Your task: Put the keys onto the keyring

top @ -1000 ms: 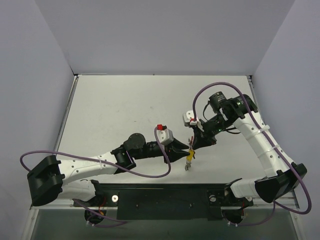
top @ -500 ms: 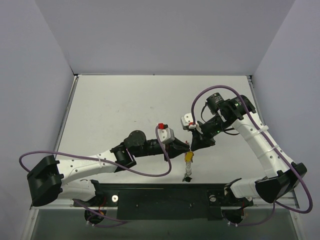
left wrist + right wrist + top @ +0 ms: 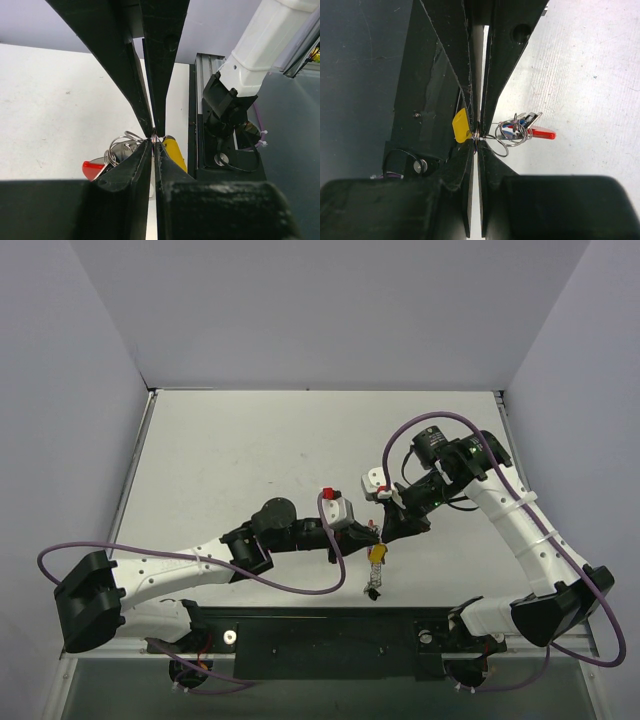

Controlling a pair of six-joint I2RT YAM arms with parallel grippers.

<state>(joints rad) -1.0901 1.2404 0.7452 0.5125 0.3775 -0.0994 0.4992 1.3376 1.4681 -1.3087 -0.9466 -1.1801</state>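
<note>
My two grippers meet tip to tip over the near middle of the table. My left gripper (image 3: 372, 534) comes in from the left and my right gripper (image 3: 383, 531) from the right. Both are shut on the thin wire of the keyring (image 3: 502, 142), whose loops also show in the left wrist view (image 3: 122, 142). A yellow key (image 3: 377, 554) hangs right at the pinch point (image 3: 172, 150) (image 3: 461, 125). A red key (image 3: 542, 133) (image 3: 92, 167) and a dark key hang bunched on the ring's loops. The silvery chain (image 3: 373, 585) dangles below.
The white table (image 3: 250, 450) is walled on three sides. A black rail (image 3: 330, 635) with the arm bases runs along the near edge, just below the dangling chain. Purple cables (image 3: 300, 588) loop off both arms.
My right gripper has shifted a little and my right wrist has turned slightly. The chain now hangs straight down below the yellow key.
</note>
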